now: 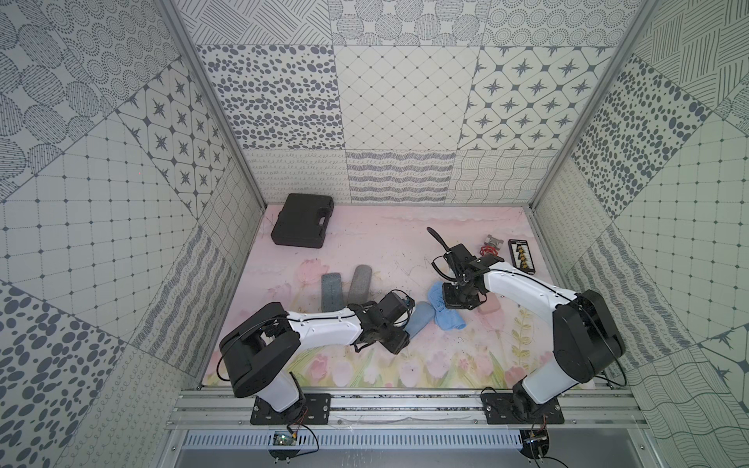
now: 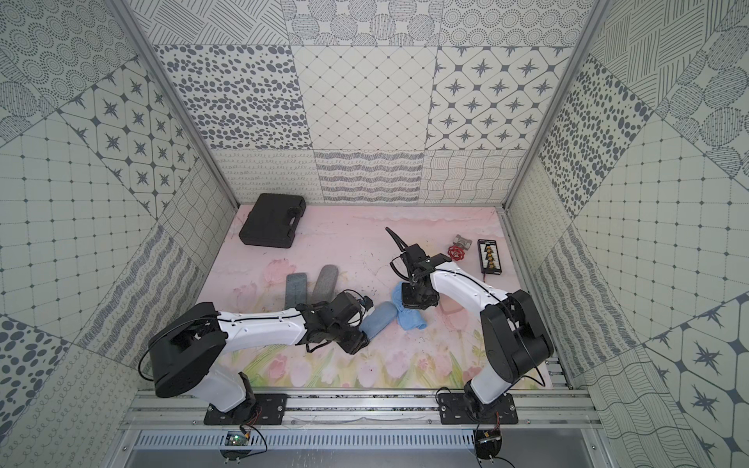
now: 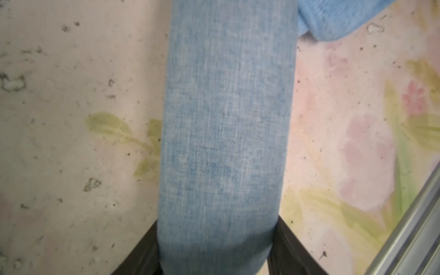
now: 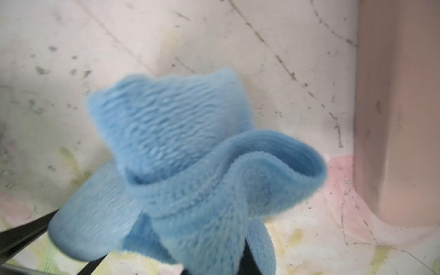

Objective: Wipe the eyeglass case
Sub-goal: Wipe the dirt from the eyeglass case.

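A light blue fabric eyeglass case point(image 1: 420, 318) point(image 2: 379, 320) lies near the middle of the floral mat in both top views. My left gripper point(image 1: 407, 330) point(image 3: 214, 262) is shut on its near end, a black finger point(image 3: 285, 250) on each side of the case point(image 3: 226, 131). A fluffy blue cloth point(image 1: 448, 314) point(image 4: 202, 166) is bunched at the case's far end and touches it. My right gripper point(image 1: 460, 300) point(image 4: 214, 269) points down, shut on the cloth. The cloth hides its fingertips. The case's rounded end point(image 4: 95, 226) shows under the cloth in the right wrist view.
Two grey cases point(image 1: 332, 291) point(image 1: 360, 281) lie behind the left arm. A pink case point(image 1: 490, 306) point(image 4: 400, 119) sits just right of the cloth. At the back are a black tool case point(image 1: 302, 221), a red-handled valve point(image 1: 490, 247) and a black connector card point(image 1: 522, 254). Patterned walls enclose the mat.
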